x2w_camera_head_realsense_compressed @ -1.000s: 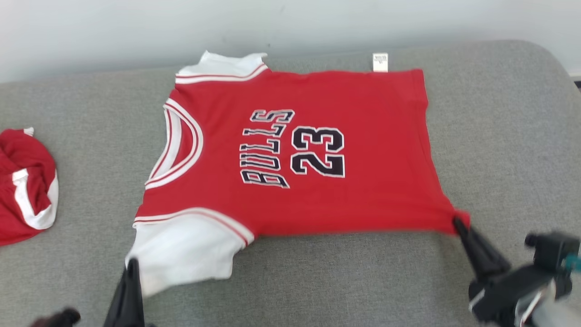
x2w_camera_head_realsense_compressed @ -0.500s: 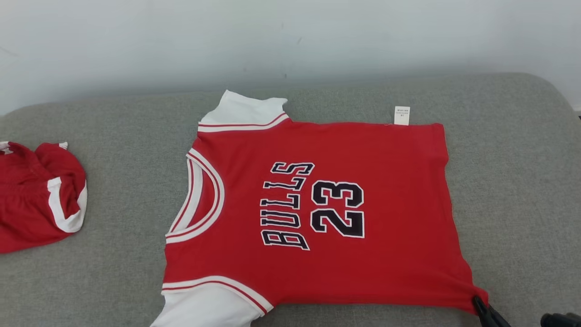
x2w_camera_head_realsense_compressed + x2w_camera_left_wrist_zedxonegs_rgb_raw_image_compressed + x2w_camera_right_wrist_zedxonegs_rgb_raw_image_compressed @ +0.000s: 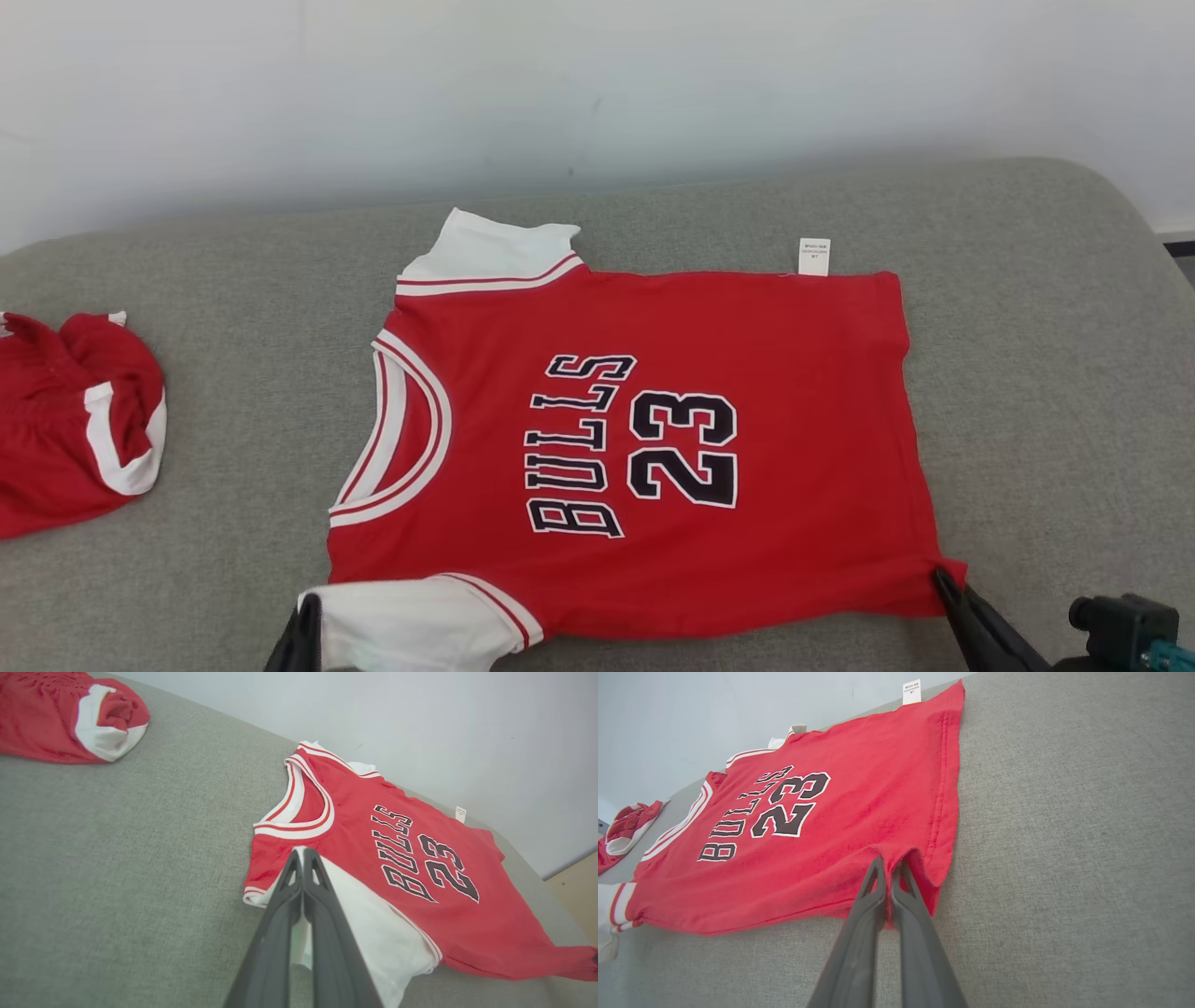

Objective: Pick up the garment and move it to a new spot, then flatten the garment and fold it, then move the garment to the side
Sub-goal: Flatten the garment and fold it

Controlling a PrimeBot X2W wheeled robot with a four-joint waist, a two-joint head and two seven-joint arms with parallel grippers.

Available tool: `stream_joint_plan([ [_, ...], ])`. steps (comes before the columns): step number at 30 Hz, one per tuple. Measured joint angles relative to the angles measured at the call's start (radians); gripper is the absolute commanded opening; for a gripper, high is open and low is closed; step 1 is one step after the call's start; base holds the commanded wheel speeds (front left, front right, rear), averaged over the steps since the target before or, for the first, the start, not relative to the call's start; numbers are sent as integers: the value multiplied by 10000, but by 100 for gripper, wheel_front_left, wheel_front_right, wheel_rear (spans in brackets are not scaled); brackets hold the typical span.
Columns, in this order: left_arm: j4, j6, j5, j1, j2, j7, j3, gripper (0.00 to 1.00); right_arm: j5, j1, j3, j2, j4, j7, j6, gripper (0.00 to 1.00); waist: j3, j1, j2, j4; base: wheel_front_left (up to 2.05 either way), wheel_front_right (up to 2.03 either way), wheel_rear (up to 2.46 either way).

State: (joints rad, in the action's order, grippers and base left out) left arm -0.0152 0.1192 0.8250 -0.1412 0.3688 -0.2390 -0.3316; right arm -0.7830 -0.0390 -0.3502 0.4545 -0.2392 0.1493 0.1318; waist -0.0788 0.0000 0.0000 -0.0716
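The left pincer (image 3: 303, 851) clamps the white sleeve (image 3: 373, 933); the right pincer (image 3: 888, 862) pinches the near hem corner (image 3: 927, 877) of the jersey (image 3: 803, 420), which lies spread face up mid-surface (image 3: 1046, 373). Uneven pulls could slip the thin pinch or rumple the flat cloth. The wall (image 3: 597, 93) bounds the far edge; a bunched red garment (image 3: 56, 429) sits well left; open room lies right and near.

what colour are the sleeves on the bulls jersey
White sleeves on the red jersey, with red-and-white striped trim; the left wrist view shows it best.
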Motion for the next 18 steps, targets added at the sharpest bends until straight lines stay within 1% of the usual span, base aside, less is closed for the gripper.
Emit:
stream_joint_plan([
  [4,6,-215,-188,909,370,412,-12,0,92,607,25,-75,-69,-305,0,0,-129,0,0,-163,0,0,0],
  [9,236,-405,-362,2280,598,965,-98,0,56,1591,52,-171,-382,-537,0,0,-438,1,1,-296,0,0,0],
  [12,813,-502,-384,3151,587,1175,-128,0,56,2151,-56,-196,-694,-612,0,0,-651,1,1,-377,0,0,0],
  [18,2447,-988,-441,4628,470,1315,-290,0,21,3333,-341,-351,-1569,-594,0,0,-1041,2,1,-581,0,0,0],
])
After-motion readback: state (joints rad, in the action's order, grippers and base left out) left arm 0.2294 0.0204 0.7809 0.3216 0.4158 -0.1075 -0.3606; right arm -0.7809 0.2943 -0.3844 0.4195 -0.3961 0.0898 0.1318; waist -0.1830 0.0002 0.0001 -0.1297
